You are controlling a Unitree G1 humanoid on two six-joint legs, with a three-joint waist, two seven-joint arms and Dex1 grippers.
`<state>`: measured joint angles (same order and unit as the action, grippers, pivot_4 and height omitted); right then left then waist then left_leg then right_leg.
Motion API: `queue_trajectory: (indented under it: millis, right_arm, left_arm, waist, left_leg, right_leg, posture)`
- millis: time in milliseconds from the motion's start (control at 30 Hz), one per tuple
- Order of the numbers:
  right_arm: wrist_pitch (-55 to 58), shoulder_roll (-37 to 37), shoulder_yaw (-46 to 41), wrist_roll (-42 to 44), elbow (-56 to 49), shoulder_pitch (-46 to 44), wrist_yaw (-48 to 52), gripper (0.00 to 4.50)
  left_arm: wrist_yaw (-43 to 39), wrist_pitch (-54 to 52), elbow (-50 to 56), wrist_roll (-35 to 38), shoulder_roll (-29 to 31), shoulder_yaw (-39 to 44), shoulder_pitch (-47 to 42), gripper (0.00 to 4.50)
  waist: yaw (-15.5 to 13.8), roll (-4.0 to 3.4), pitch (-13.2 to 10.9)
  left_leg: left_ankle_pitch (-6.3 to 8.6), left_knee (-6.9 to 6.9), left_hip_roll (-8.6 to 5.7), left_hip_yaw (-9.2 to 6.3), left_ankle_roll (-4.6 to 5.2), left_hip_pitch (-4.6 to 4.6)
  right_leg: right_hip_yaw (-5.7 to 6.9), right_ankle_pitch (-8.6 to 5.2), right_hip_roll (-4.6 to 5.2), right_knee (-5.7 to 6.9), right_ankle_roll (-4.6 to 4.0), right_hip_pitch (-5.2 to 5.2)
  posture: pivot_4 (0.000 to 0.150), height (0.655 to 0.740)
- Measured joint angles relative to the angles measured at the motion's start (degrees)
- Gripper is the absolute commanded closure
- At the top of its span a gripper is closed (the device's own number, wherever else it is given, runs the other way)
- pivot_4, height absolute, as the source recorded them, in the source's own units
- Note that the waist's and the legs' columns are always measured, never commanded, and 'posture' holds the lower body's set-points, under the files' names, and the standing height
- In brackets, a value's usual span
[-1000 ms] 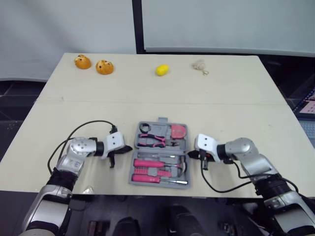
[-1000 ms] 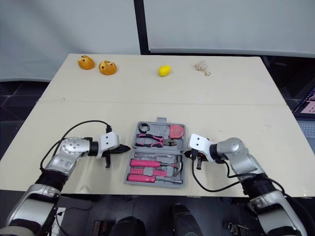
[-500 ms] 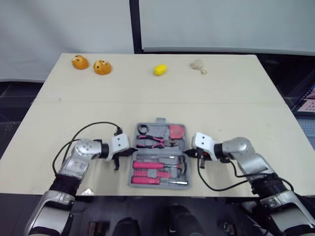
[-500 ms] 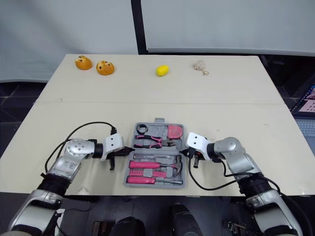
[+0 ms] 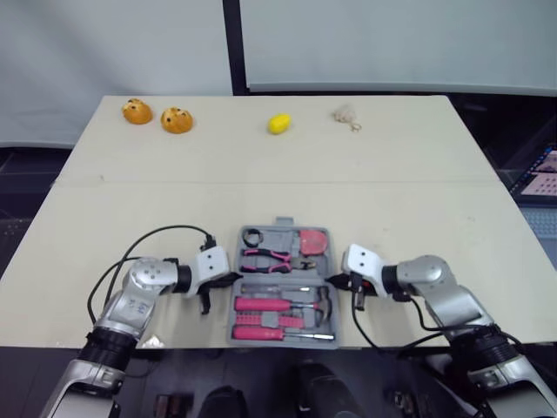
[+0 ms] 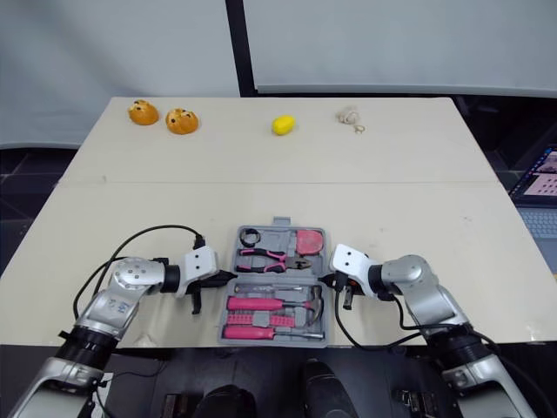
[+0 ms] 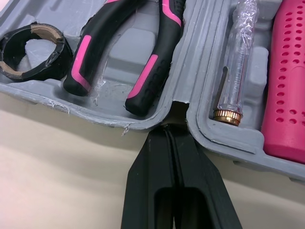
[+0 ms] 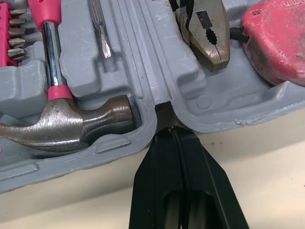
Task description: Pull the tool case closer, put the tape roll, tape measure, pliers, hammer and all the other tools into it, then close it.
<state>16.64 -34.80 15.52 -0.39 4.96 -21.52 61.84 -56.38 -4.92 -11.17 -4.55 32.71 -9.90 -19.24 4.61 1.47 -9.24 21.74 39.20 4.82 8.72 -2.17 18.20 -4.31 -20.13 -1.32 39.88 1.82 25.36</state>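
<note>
The tool case (image 8: 138, 52) lies open on the table (image 5: 261, 183), close to its near edge and between the two arms. The left gripper (image 7: 170, 130) has its fingers pressed together, and their tips touch the notch where the two halves join on the case's left side. The right gripper (image 8: 170, 129) is clenched in the same way, its tips at the notch on the right side. The far half holds the tape roll (image 7: 59, 56), the pliers (image 7: 151, 71) and the tape measure (image 8: 276, 38). The hammer (image 8: 71, 124) lies in the near half.
</note>
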Motion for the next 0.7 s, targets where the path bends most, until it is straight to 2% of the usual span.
queue_trajectory:
  millis: [433, 600, 700]
  right_arm:
    - [-0.1, -0.4, 0.3, -0.5, -0.3, -0.2, 0.0, 4.46]
    - [0.0, -5.3, -1.0, -1.1, -4.6, 0.2, 0.0, 4.46]
    - [3.3, -7.1, -4.3, 1.7, -8.0, 2.0, 0.0, 4.46]
  left_arm:
    - [1.6, -3.3, 3.9, 0.0, 0.7, 0.2, 2.0, 4.44]
    - [1.0, -3.6, 8.5, 1.5, 5.4, 1.6, 6.3, 4.44]
    - [-2.7, -3.7, 12.7, 6.1, 9.0, 4.6, 10.5, 4.44]
  waist:
    - [0.2, 0.0, 0.0]
    - [0.4, 0.01, 0.0]
    - [0.4, 0.02, 0.0]
  left_leg:
    - [0.0, -0.01, 0.0, 0.0, 0.0, 0.0]
    - [0.0, -0.08, 0.03, -0.02, 0.0, 0.0]
    - [-0.01, -0.1, 0.04, -0.04, -0.01, 0.01]
  right_leg:
    - [-0.02, 0.0, 0.0, -0.01, 0.0, 0.0]
    - [-0.04, 0.0, -0.02, -0.04, 0.0, 0.02]
    - [-0.02, -0.01, -0.03, -0.04, -0.02, 0.03]
  posture:
    - [0.15, 0.74]
    - [0.15, 0.74]
    - [0.15, 0.74]
